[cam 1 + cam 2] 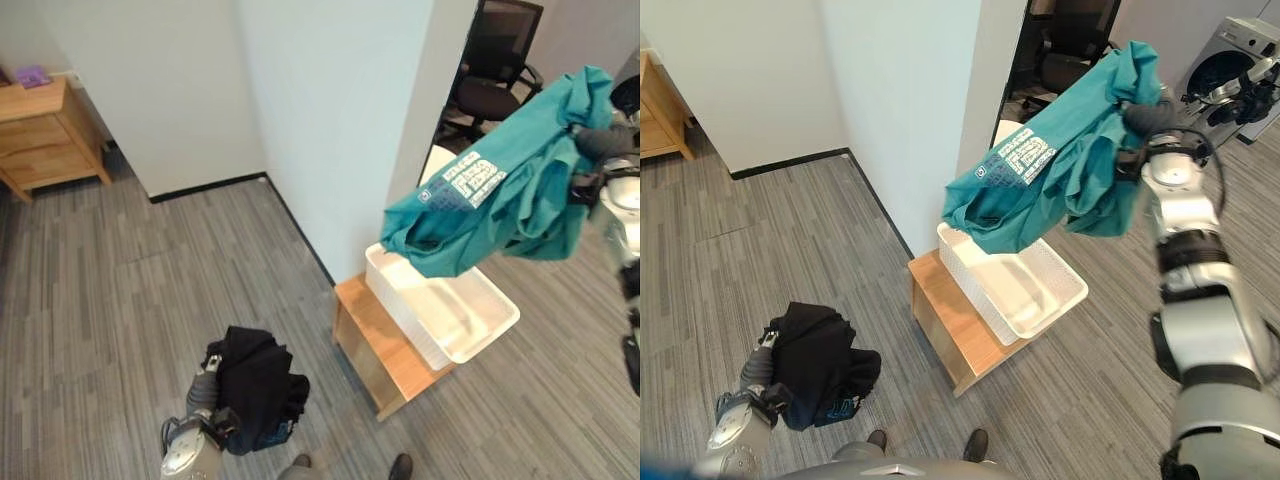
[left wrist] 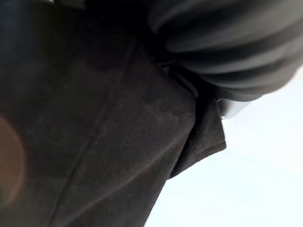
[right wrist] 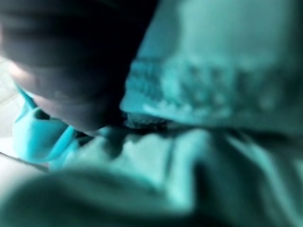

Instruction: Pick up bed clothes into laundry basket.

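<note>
A teal garment (image 1: pixel 1060 170) with a white print hangs in the air from my right hand (image 1: pixel 1148 118), which is raised high and shut on its bunched top. The cloth dangles directly over a white laundry basket (image 1: pixel 490 320) that stands empty on a low wooden table (image 1: pixel 385 350). In the right wrist view the teal cloth (image 3: pixel 213 156) lies against the dark cover. Low at the left, my left hand (image 1: pixel 207 378) is shut on a bundled black garment (image 1: pixel 258 385), held above the floor. The black cloth (image 2: pixel 94 142) covers the fingers in the left wrist view.
A white wall corner (image 1: pixel 330 120) stands just behind the basket. A wooden dresser (image 1: pixel 40 130) is at the far left. A black office chair (image 1: pixel 495 70) and a washing machine (image 1: pixel 1240 50) lie beyond the wall. Grey striped carpet (image 1: pixel 130 300) spreads between me and the dresser.
</note>
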Controlling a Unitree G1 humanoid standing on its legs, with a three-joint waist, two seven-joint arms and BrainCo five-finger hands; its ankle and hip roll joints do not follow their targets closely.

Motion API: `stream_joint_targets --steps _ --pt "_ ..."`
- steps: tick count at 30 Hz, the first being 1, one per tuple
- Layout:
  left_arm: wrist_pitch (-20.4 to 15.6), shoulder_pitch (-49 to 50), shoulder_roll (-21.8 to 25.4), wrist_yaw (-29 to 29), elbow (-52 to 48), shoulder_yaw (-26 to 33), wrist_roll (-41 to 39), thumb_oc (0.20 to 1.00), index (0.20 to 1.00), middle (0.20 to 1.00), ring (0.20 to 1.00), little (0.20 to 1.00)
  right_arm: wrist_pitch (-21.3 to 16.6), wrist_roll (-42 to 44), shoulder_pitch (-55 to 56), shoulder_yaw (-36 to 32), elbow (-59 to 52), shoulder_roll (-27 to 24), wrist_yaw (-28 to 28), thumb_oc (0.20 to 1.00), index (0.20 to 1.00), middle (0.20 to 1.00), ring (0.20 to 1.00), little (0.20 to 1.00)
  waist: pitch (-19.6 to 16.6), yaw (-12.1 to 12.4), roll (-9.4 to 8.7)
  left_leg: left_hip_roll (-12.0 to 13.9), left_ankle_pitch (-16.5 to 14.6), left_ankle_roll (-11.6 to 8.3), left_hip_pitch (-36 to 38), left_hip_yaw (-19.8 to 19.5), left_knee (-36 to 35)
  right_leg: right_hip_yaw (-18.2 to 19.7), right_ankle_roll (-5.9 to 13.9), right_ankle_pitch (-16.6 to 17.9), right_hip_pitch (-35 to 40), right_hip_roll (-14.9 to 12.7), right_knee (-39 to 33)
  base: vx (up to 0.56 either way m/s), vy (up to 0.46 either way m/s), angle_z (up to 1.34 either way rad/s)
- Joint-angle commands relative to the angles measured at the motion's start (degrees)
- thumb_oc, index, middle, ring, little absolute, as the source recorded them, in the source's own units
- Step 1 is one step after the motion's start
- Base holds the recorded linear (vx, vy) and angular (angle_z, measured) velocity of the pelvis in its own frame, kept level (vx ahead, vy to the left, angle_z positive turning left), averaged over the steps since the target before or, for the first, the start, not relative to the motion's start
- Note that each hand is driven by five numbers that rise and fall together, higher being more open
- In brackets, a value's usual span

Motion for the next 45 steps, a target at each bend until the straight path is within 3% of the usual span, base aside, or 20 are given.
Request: stream_joint_targets --steps 1,9,16,20,27,30,36,37,42,45 --pt "-1.7 -2.2 3.8 -0.6 -4.1 1.0 1.3 0.2 0.2 0.2 0.2 0.2 -0.7 -1.7 -7.5 4.8 -2.7 -1.1 0.3 0.2 0.2 0.2 0.2 0.2 1.2 1.2 -1.94 -0.5 2.7 1.02 -2.5 1.1 0.4 1.8 3.07 -2.8 3.7 -1.3 2.6 -0.02 0.001 0.07" --pt "-1.7 -1.2 3.9 -1.6 -4.3 0.8 1.5 0.2 0.2 0.2 0.2 0.2 0.8 -10.3 -3.6 7.5 -5.1 3.4 2.4 0.2 0.2 0.2 0.2 0.2 3.2 2.2 -2.62 -0.5 3.2 1.03 -4.9 0.3 0.6 1.2 2.91 -2.5 2.2 -0.9 2.2 -0.04 -0.009 0.01" --pt "-2.5 -3.0 5.3 -2.2 -3.3 -0.9 1.9 0.2 0.2 0.2 0.2 0.2 0.4 -16.7 -1.0 7.7 6.5 6.4 1.7 0.2 0.2 0.2 0.2 0.2 6.4 3.9 -2.04 -0.8 4.3 0.92 -8.9 -1.2 1.0 0.1 2.82 -1.9 -0.5 -0.9 1.8 -0.06 -0.006 0.11" --pt "-3.3 -5.2 5.9 -2.4 -3.0 -2.5 2.3 0.2 0.2 0.2 0.2 0.2 0.6 -20.5 2.4 7.2 15.1 7.6 1.7 0.2 0.2 0.2 0.2 0.2 9.1 5.1 -0.82 -1.3 5.2 0.88 -12.2 -2.5 1.3 -1.1 2.8 -1.6 -2.9 -1.2 1.7 -0.07 -0.004 0.17" --pt "-3.8 -5.9 5.7 -1.8 -1.9 -3.2 2.3 0.2 0.2 0.2 0.2 0.2 0.5 -20.4 3.7 4.2 19.7 5.1 -0.6 0.2 0.2 0.2 0.2 0.2 11.4 5.3 0.82 -1.5 5.7 0.72 -15.0 -3.0 1.7 -1.7 2.72 -1.2 -5.2 -1.2 1.3 -0.04 0.016 0.1" --pt "-4.3 -6.8 5.7 -1.6 -1.7 -4.1 2.4 0.2 0.2 0.2 0.2 0.2 -0.1 -22.5 4.4 5.7 17.5 2.7 -0.2 0.2 0.2 0.2 0.2 0.2 12.0 4.8 0.95 -1.4 5.9 0.66 -15.6 -2.9 1.5 -1.4 2.81 -1.0 -6.1 -1.3 1.3 0.0 0.0 0.0" --pt "-4.9 -8.5 5.7 -2.0 -2.3 -6.2 2.3 0.2 0.2 0.2 0.2 0.2 -0.3 -25.3 3.7 10.0 13.9 3.0 1.9 0.2 0.2 0.2 0.2 0.2 12.3 4.1 0.7 -1.3 5.9 0.67 -15.9 -2.7 1.3 -0.7 2.78 -0.9 -7.1 -1.2 1.4 0.0 0.004 -0.02" --pt "-5.0 -8.9 5.7 -2.0 -2.6 -6.2 2.0 0.2 0.2 0.2 0.2 0.2 -0.5 -25.4 3.6 11.4 11.7 3.1 2.9 1.0 1.0 1.0 1.0 1.0 12.1 4.0 0.55 -1.3 5.9 0.61 -15.7 -2.6 1.2 -0.3 2.77 -0.9 -7.1 -1.2 1.4 0.0 0.0 0.0" --pt "-5.1 -8.3 5.3 -1.7 -2.2 -4.6 1.8 0.2 0.2 0.2 0.2 0.2 -1.3 -20.8 7.3 10.2 1.3 1.9 4.8 1.0 1.0 1.0 1.0 1.0 11.4 3.2 0.24 -1.4 5.6 0.62 -14.9 -2.5 1.0 0.2 2.73 -1.1 -6.7 -1.1 1.4 0.03 0.008 -0.07" --pt "-4.9 -6.9 4.9 -1.5 0.0 -2.2 2.2 0.2 0.2 0.2 0.2 0.2 -2.2 -18.0 16.0 7.1 -11.9 -1.4 8.1 1.0 1.0 1.0 1.0 1.0 10.2 1.9 -0.17 -1.4 5.1 0.73 -13.4 -2.2 0.5 0.8 2.86 -1.5 -5.9 -1.1 1.3 0.07 0.027 -0.12"
